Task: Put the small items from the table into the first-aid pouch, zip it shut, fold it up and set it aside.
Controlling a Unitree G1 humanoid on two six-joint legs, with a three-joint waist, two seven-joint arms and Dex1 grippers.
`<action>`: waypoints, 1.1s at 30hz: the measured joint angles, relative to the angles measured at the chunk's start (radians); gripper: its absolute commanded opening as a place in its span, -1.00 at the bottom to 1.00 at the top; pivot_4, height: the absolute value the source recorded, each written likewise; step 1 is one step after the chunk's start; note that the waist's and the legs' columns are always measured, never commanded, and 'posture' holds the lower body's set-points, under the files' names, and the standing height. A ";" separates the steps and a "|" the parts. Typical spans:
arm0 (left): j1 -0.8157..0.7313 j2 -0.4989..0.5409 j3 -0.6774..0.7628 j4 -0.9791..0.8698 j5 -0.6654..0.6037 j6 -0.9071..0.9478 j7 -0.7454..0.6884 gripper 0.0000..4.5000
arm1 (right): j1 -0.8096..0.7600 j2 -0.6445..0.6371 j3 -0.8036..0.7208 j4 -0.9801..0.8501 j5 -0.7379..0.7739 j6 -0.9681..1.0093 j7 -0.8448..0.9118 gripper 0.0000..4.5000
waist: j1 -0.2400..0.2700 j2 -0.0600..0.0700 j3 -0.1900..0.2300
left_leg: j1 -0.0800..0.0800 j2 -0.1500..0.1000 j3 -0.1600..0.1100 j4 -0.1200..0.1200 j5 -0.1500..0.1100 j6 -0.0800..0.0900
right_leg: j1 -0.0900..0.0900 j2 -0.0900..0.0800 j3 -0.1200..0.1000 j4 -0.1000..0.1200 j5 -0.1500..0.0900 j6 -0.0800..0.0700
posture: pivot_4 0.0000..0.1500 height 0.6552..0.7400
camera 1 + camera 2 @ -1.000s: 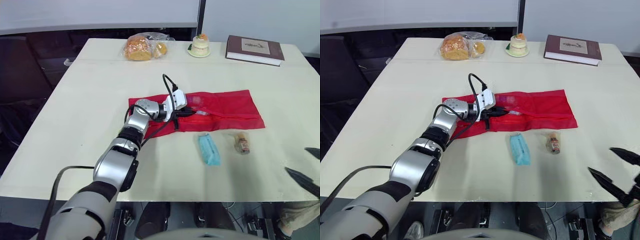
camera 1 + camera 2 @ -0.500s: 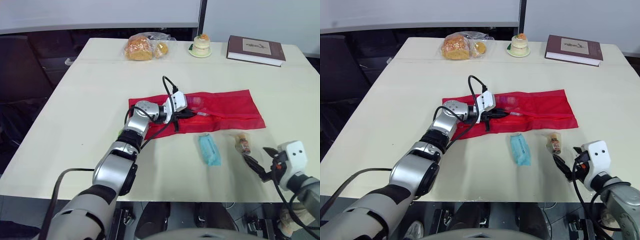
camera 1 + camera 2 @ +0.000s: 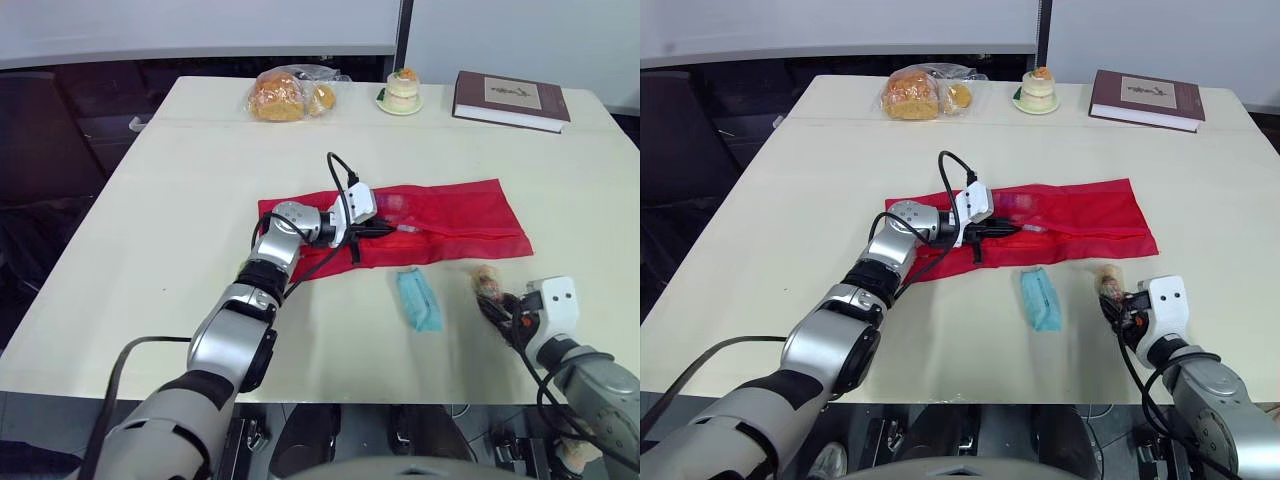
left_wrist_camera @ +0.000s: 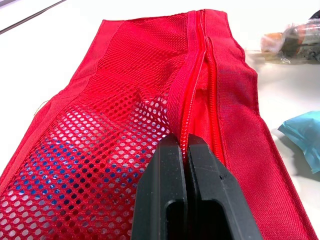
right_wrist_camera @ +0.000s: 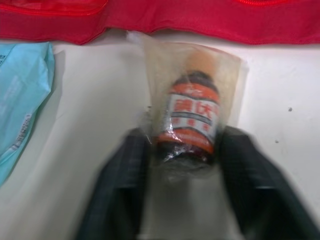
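The left gripper [image 4: 186, 144] stays with fingers pressed together, pinching the red pouch [image 3: 450, 215] mid-surface [image 3: 200, 180]. Right of the blue packet [image 3: 417, 298], the right gripper [image 5: 186, 150] has advanced from the near edge. Its spread fingers flank the bagged bottle [image 5: 192, 117], whose cap points at the pouch, long axis near-to-far.

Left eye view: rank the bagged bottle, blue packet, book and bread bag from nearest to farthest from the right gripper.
1. bagged bottle, just ahead of the right gripper.
2. blue packet, to its left.
3. book, far right corner.
4. bread bag, far edge, left.
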State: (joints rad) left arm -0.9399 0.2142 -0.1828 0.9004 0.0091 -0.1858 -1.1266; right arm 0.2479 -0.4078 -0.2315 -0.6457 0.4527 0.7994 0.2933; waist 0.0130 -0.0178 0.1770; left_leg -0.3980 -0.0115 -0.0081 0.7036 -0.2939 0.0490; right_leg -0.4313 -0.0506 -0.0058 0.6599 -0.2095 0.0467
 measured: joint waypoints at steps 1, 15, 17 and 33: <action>0.000 0.000 0.000 0.000 0.000 0.000 0.000 -1.00 | 0.000 -0.002 0.000 0.000 -0.005 -0.002 0.001 -0.63 | 0.000 0.000 0.000 | 0.000 0.000 0.000 0.000 0.000 0.000 | 0.000 0.000 0.000 0.000 0.000 0.000 | 1.00 0.74; -0.021 -0.012 -0.006 0.014 -0.001 -0.018 -0.057 -1.00 | -0.367 -0.162 0.255 0.018 -0.059 0.075 0.111 -0.63 | -0.001 0.000 0.000 | -0.001 0.000 -0.002 0.000 0.000 0.000 | 0.000 0.000 -0.002 0.000 0.000 0.000 | 1.00 0.74; -0.021 -0.017 -0.006 0.014 -0.002 -0.018 -0.061 -1.00 | -0.413 -0.159 0.296 0.052 -0.063 0.116 0.110 -0.63 | -0.001 0.000 0.000 | -0.001 -0.001 -0.001 0.000 0.000 0.000 | 0.000 0.000 -0.001 -0.001 0.000 0.000 | 1.00 0.74; 0.059 -0.028 -0.024 -0.126 -0.013 0.012 -0.111 -1.00 | -0.598 0.258 0.248 0.343 -0.138 0.169 -0.172 -0.63 | -0.006 0.000 0.000 | -0.001 0.000 0.000 0.000 0.000 0.000 | -0.001 0.000 0.000 0.002 0.000 0.000 | 1.00 0.74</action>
State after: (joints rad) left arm -0.8810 0.1865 -0.2064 0.7742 -0.0043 -0.1740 -1.2379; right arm -0.3506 -0.1503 0.0163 -0.3027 0.3149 0.9686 0.1210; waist 0.0073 -0.0176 0.1770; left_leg -0.3990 -0.0119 -0.0086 0.7039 -0.2937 0.0486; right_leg -0.4327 -0.0509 -0.0061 0.6616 -0.2092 0.0463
